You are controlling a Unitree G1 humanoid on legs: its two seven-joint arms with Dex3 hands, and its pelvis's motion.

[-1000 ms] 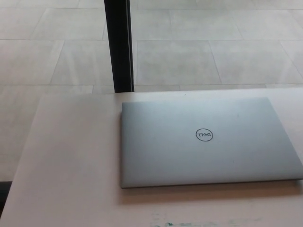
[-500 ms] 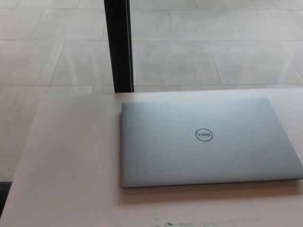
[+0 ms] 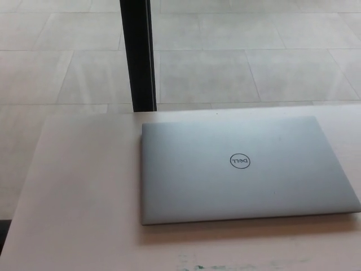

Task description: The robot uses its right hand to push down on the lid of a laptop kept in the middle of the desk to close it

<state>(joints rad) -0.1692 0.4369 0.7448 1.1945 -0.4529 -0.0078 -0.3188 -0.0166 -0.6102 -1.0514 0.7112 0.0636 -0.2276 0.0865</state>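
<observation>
Floor: pale stone tiles (image 3: pixel 225 68) with thin grout lines fill the upper half of the head view, beyond the far desk edge.
Post: black vertical post (image 3: pixel 137 53) at 12 o'clock from the laptop's left rear corner — it runs from the top of the picture down to the far desk edge.
Desk: light, matte desk (image 3: pixel 79 192) occupying the lower half; faint greenish marks at the near edge, 6 o'clock from the laptop.
Laptop: silver Dell laptop (image 3: pixel 242 169) lying flat on the desk, right of centre; lid fully down; right edge meets the picture border.
Logo: round Dell logo (image 3: pixel 240 161) at lid centre.
Hands: neither robot hand appears in the frame — finger state cannot be told.
</observation>
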